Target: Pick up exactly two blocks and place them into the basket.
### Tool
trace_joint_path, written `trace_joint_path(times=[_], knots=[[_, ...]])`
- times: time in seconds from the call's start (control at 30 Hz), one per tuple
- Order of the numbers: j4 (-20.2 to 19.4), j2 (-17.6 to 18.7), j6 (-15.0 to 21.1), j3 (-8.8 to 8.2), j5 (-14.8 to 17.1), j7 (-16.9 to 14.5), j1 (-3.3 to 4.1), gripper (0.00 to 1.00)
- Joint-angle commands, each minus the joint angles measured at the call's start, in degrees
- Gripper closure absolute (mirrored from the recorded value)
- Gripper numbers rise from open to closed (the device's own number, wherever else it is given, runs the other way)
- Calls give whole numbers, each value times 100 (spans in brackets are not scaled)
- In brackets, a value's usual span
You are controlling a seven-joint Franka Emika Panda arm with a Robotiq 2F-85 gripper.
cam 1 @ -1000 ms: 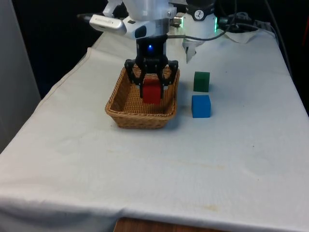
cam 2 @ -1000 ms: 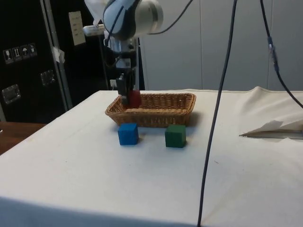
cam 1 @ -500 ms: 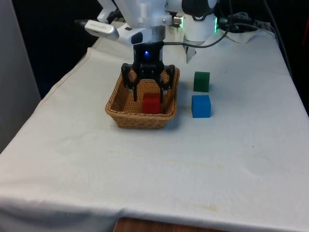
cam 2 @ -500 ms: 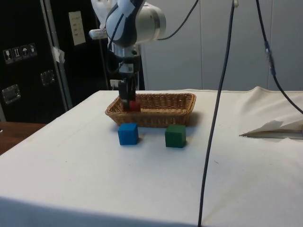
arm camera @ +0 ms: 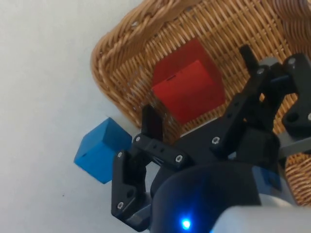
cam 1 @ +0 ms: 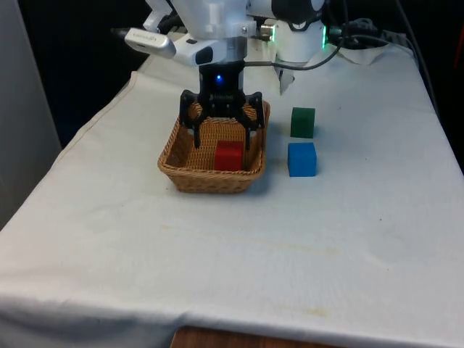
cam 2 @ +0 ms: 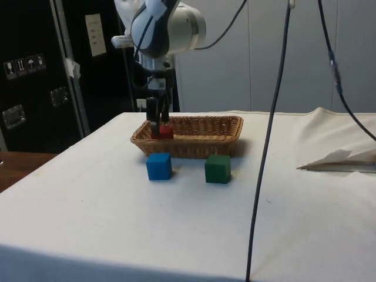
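A red block (cam 1: 228,155) lies inside the wicker basket (cam 1: 210,181), near its front wall. My gripper (cam 1: 222,139) hangs just above it, open, with one finger on each side and nothing held. From the side, the gripper (cam 2: 155,120) stands over the red block (cam 2: 164,133) at the end of the basket (cam 2: 200,142). The wrist view has the red block (arm camera: 187,85) resting on the basket floor (arm camera: 121,63) between the spread fingers of the gripper (arm camera: 198,82). A blue block (cam 1: 301,159) and a green block (cam 1: 303,122) sit on the cloth to the front view's right of the basket.
In the side view the blue block (cam 2: 159,166) and green block (cam 2: 218,169) stand close to the basket's long wall. A dark cable (cam 2: 267,147) hangs down in front of the side camera. Crumpled cloth (cam 2: 343,157) lies at the far side.
The gripper went from shut on the red block to open. The block dropped from the fingers onto the basket floor, and the gripper stayed at about the same height.
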Motion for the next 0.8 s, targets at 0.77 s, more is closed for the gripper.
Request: trace_joint_path(times=[0.77], knots=[[-235, -1031, -533, -97, -945, 23, 189, 0]])
